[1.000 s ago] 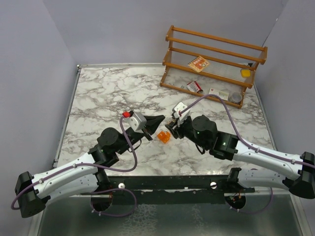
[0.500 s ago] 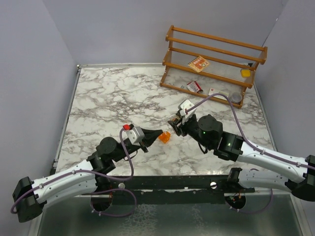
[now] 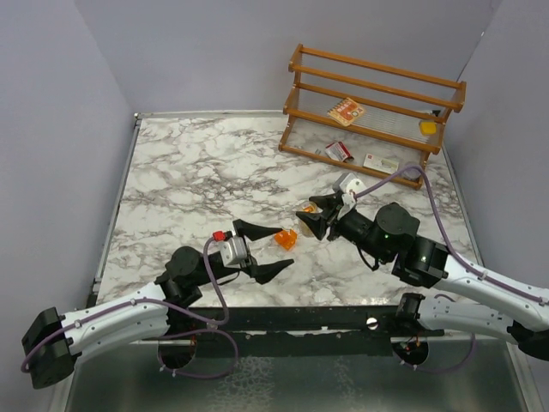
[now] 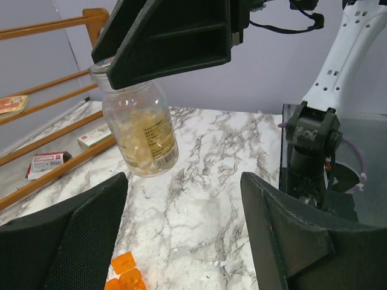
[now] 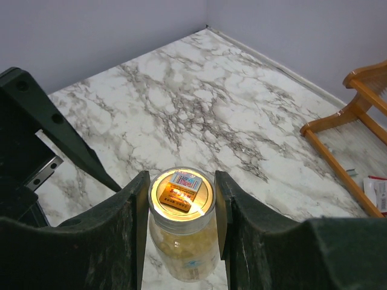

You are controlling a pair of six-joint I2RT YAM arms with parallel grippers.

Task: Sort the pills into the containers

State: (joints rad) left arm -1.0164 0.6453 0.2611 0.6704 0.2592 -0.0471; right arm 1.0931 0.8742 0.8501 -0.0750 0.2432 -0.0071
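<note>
1. The right end effector [image 3: 316, 219] is pinched on the neck of the clear pill jar [image 5: 181, 241]. The jar hangs slightly tilted and, as far as I can judge, clear of the marble desk [image 3: 197, 163].
2. The jar has no lid on. It is partly filled with pale tan pills, and a small item with orange and blue print sits at its mouth. What that item is cannot be told.
3. The left end effector [image 3: 276, 247] is spread wide and holds nothing. The orange box [image 3: 286, 239] lies on the desk near its fingertips, just beside the jar.
4. Judged from this, the sorting is under way but not finished. One container is in hand and already has contents, while the orange box rests free on the desk. Whether it holds any pills cannot be seen.
5. No loose pills show on the desk, so how many remain to be sorted is unclear.
6. The wooden rack [image 3: 377, 94] at the far right holds red-and-white packets [image 3: 339, 152], well apart from the work.
</note>
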